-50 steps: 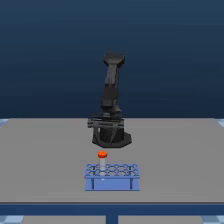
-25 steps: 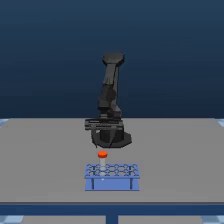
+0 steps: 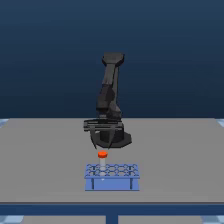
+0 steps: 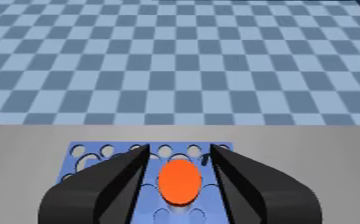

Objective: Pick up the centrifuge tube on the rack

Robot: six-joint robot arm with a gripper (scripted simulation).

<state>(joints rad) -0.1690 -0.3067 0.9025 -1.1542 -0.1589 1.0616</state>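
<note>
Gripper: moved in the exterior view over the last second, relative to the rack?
No clear move: the gripper hangs just above the tube's orange cap at the rack, as before.

1. Robot arm (image 3: 110, 100): one, black, at the far middle of the desk.
2. Gripper (image 4: 180, 165): one, two dark jaws.
3. Centrifuge tube (image 3: 102, 154): one, orange-red cap.
4. Rack (image 3: 111, 177): one, blue; two dark front posts.
5. Desk (image 3: 45, 160): one, grey.

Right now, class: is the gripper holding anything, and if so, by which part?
Nothing is held. The gripper is open, its fingers either side of the centrifuge tube's orange cap with gaps showing; the tube stands in the rack.
</note>
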